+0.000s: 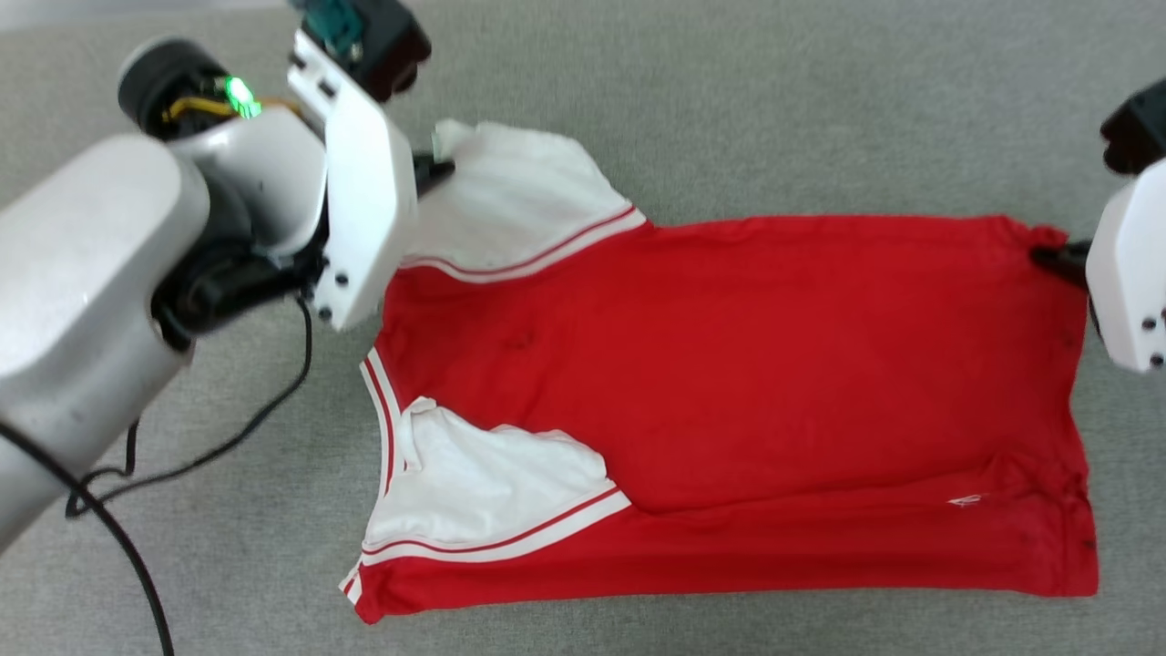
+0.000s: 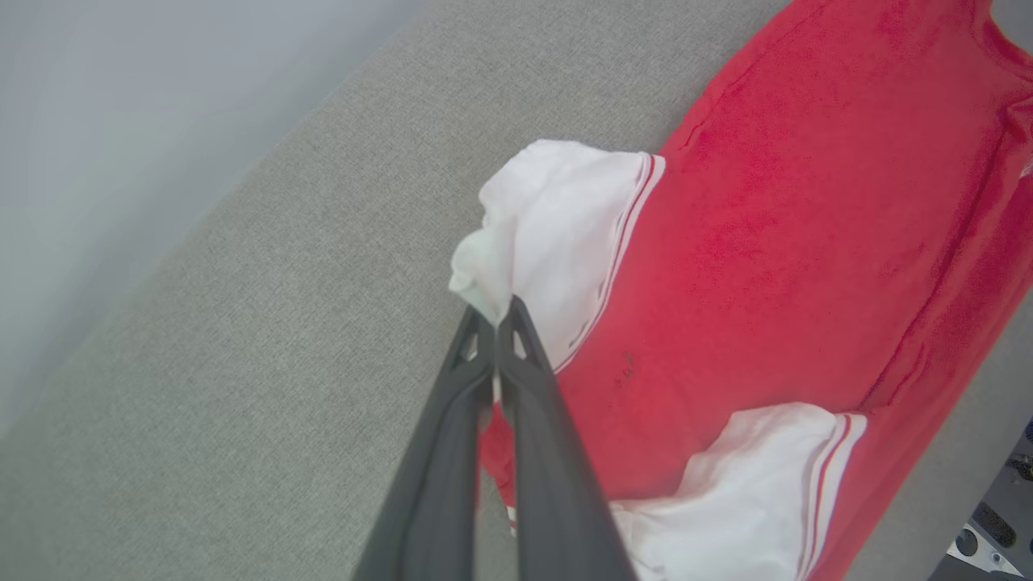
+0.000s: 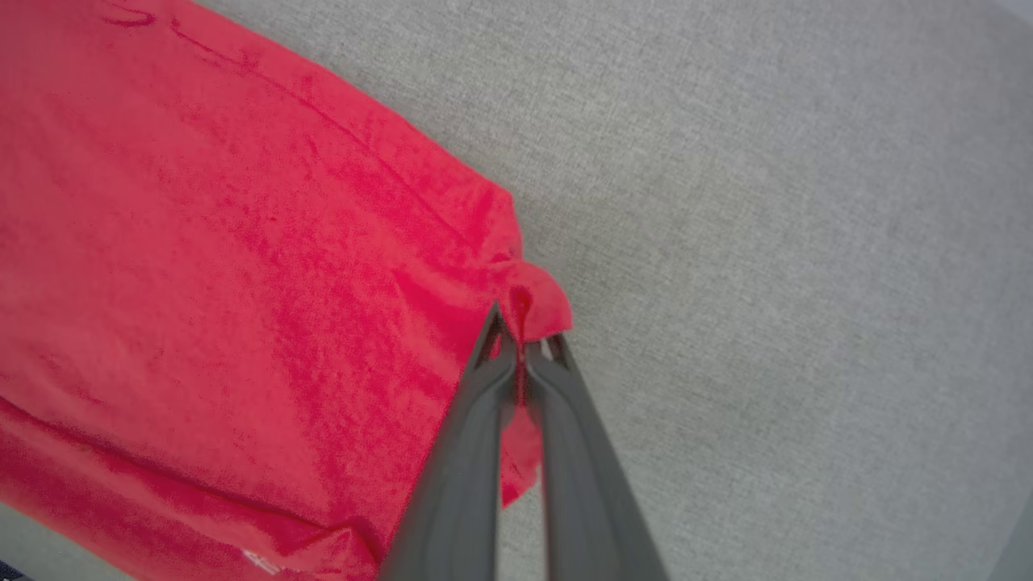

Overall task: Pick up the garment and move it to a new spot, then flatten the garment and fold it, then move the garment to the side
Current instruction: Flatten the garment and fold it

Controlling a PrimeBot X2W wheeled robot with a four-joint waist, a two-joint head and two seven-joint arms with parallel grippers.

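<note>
- A thin black cable [image 1: 264, 415] loops on the grey woven surface [image 1: 774, 100], left of the garment [image 1: 729, 364].
- The garment lies partly folded: soft red knit, white sleeves.
- At its far edge, the left gripper [image 2: 496, 316] is clamped on a white sleeve tip and the right gripper [image 3: 520, 335] on a red hem corner.

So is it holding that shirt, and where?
Yes, both grippers are shut on the garment: the left gripper pinches the far white sleeve at its edge, the right gripper a red hem corner.
</note>
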